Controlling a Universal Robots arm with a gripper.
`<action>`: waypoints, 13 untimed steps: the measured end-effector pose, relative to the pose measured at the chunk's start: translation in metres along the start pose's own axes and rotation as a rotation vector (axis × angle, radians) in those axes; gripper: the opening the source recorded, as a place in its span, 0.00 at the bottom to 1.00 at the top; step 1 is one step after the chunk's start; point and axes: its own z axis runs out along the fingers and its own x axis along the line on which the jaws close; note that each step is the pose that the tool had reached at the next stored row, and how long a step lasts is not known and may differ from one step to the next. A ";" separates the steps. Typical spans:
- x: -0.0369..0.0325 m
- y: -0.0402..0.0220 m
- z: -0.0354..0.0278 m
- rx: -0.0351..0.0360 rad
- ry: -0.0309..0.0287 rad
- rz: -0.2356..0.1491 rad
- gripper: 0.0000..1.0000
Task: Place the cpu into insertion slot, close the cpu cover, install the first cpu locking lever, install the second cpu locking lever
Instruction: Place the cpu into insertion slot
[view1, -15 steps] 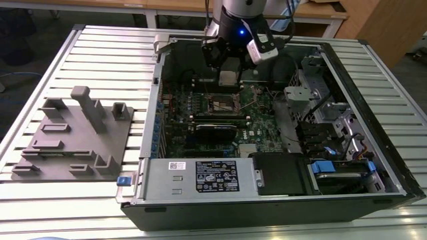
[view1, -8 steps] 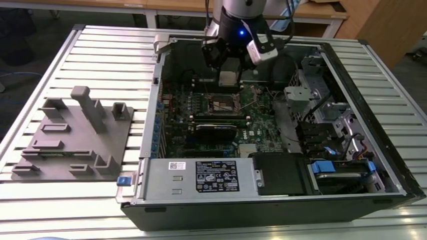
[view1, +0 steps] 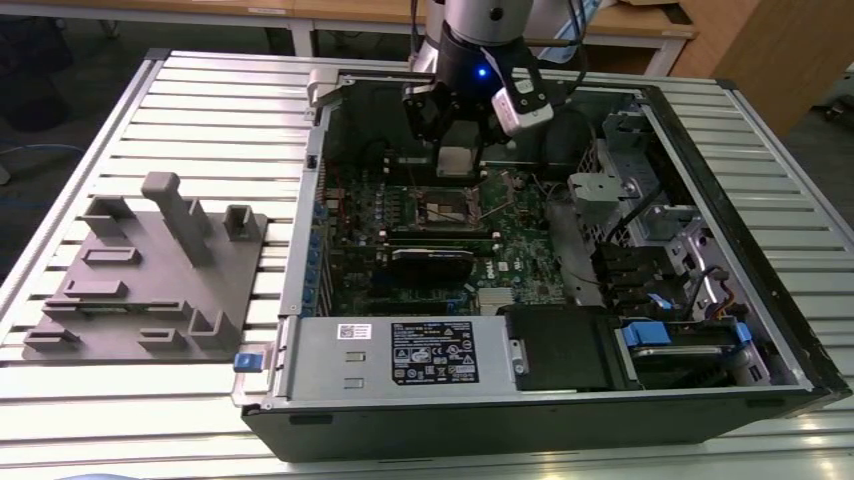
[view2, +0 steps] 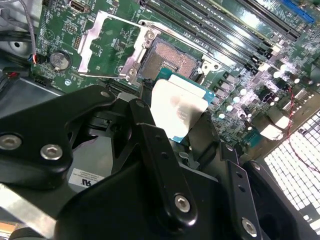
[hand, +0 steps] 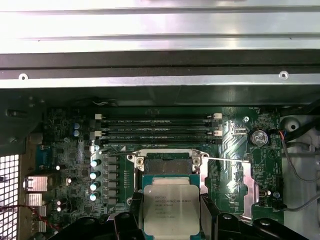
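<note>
At the exterior view's left, a grey moulded tray (view1: 147, 270) with upright posts lies on the slatted bench (view1: 200, 90), well apart from the work. Beside it lies the open computer case (view1: 534, 425), with a black-and-white printed label (view1: 434, 352) on the metal box at its near edge. Over the motherboard hangs the gripper (view1: 457, 165), its jaws clamped on 2 opposite edges of the cpu (hand: 171, 207). The cpu is a flat square chip with a dull silver top bearing small lines of print, and it has a blue-green rim. It is held in the air close to the insertion slot (hand: 167, 162), a dark recess with a silvery rim that lies bare. The cpu cover (view2: 90, 35) stands open beside the slot, near a coin battery (view2: 60, 60). Long black memory slots (hand: 157, 127) run just beyond the socket. At the exterior view's right sit drive cages (view1: 667, 250) with blue tabs.
</note>
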 end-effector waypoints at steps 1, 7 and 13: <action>0.0000 0.0000 0.0000 0.0001 0.0001 0.000 0.54; 0.0000 0.0000 0.0004 0.0000 0.0000 0.000 0.54; 0.0000 -0.0001 0.0015 0.0002 0.0001 0.000 0.54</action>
